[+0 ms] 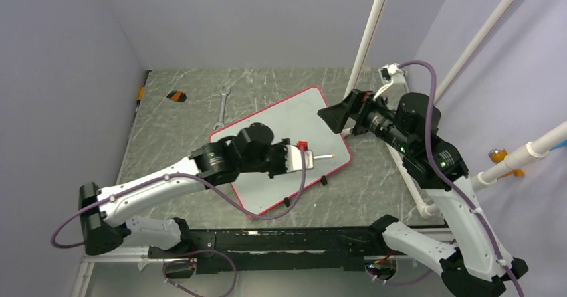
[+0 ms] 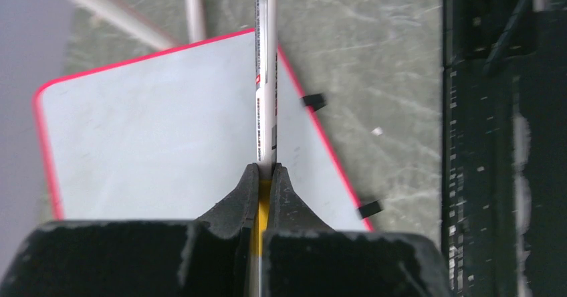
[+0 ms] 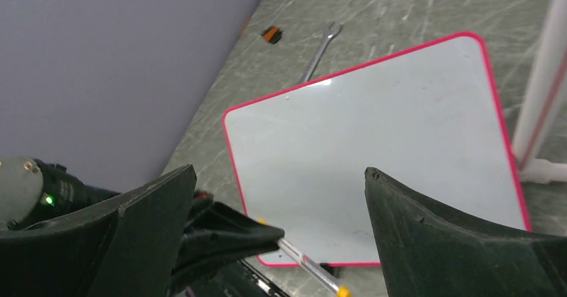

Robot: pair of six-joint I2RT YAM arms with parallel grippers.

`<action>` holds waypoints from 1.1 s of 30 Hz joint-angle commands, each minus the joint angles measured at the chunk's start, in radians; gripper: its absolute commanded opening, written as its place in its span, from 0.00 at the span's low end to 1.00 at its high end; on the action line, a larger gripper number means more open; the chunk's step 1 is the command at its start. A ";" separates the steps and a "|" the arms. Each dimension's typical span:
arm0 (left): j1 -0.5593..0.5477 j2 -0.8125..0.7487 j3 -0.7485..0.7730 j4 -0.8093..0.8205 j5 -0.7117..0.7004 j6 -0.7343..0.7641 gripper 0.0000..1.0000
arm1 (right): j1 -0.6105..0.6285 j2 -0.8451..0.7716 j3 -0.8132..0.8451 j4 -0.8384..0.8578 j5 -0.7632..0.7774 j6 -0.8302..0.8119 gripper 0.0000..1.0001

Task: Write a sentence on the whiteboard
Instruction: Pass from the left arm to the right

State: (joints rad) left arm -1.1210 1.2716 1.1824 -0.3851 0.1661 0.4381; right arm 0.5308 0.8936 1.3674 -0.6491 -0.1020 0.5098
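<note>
Nearest the lens, along the bottom edge of the overhead view, a black mounting rail (image 1: 281, 240) carries the bases of the left arm (image 1: 154, 190) and the right arm (image 1: 461, 203). Plain lilac-grey walls (image 1: 67, 76) close the room on the left, rear and right. Between them lies the table (image 1: 174, 143), a grey-green marbled top crossed by pale scratches. White pipes (image 1: 371, 29) rise at a slant in the upper right of the frame. The whiteboard (image 1: 301, 116) lies flat at the centre of the table, turned askew so one rounded corner points to the upper right. Its red-pink rim encloses a plain pale face. The left arm reaches in from the lower left. The left gripper (image 2: 266, 170) is clamped on a slim white marker (image 2: 266, 76) with yellow ends, which juts over the board's right-hand part. Whether its tip touches the surface I cannot tell. The right gripper (image 3: 279, 173) hangs above the board's upper right corner with its jaws spread wide and nothing between them. A steel wrench (image 1: 222, 106) lies on the table just beyond the board's upper left edge. A small orange-and-black object (image 1: 176, 96) sits further left, well apart from the board. Two little black clips (image 1: 322, 180) sit on the board's lower right rim.
</note>
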 commanded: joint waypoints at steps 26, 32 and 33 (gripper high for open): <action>0.234 -0.403 -0.218 0.091 0.016 0.159 0.00 | 0.001 0.346 0.002 0.146 -0.733 -0.124 0.89; 0.250 -0.391 -0.244 0.111 0.029 0.142 0.00 | 0.001 0.381 -0.021 0.145 -0.759 -0.146 0.82; 0.249 -0.391 -0.249 0.114 0.029 0.142 0.00 | 0.002 0.384 -0.031 0.157 -0.768 -0.140 0.80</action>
State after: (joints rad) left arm -0.8772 0.8768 0.9482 -0.3294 0.1635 0.5995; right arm 0.5312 1.2762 1.3579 -0.5217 -0.8078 0.3977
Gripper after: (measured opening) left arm 0.032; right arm 0.827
